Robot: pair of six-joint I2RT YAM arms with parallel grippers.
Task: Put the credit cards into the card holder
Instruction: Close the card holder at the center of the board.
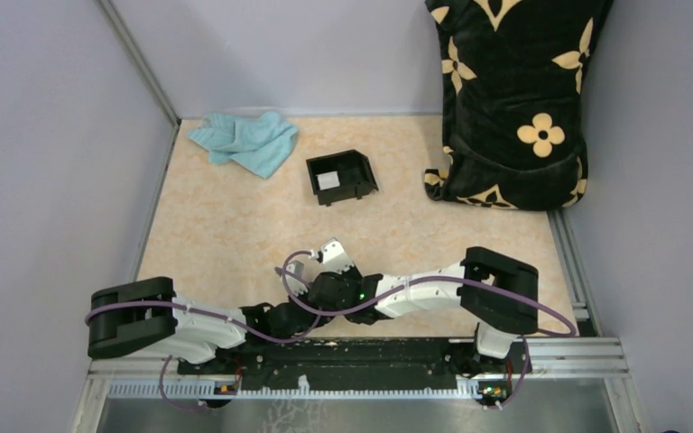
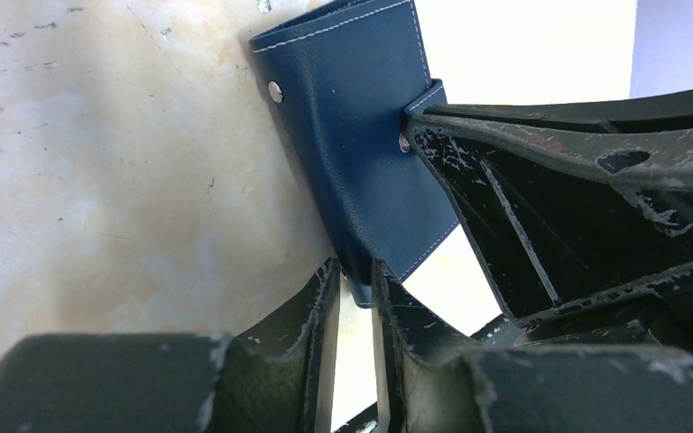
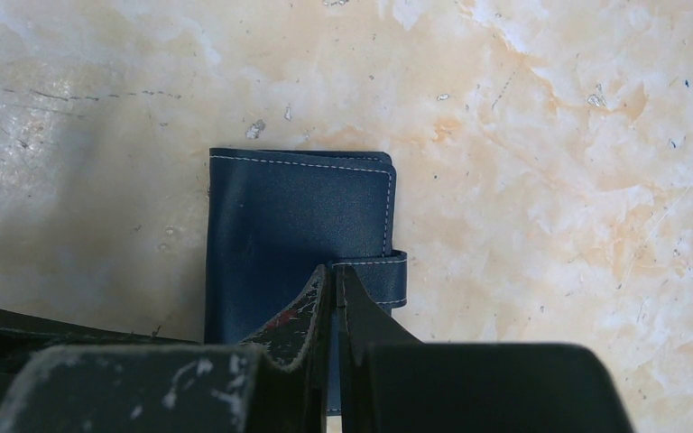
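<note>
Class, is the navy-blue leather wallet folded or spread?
Folded: the navy-blue wallet shows one stitched cover, tab wrapping its edge.

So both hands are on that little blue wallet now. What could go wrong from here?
1. The right hand has its closed tips right at the tab of the card holder. If they catch only a sliver, the tab might slip free when pulled.
2. The left hand pinches just one edge, so the card holder could twist or drag across the table instead of opening.
</note>
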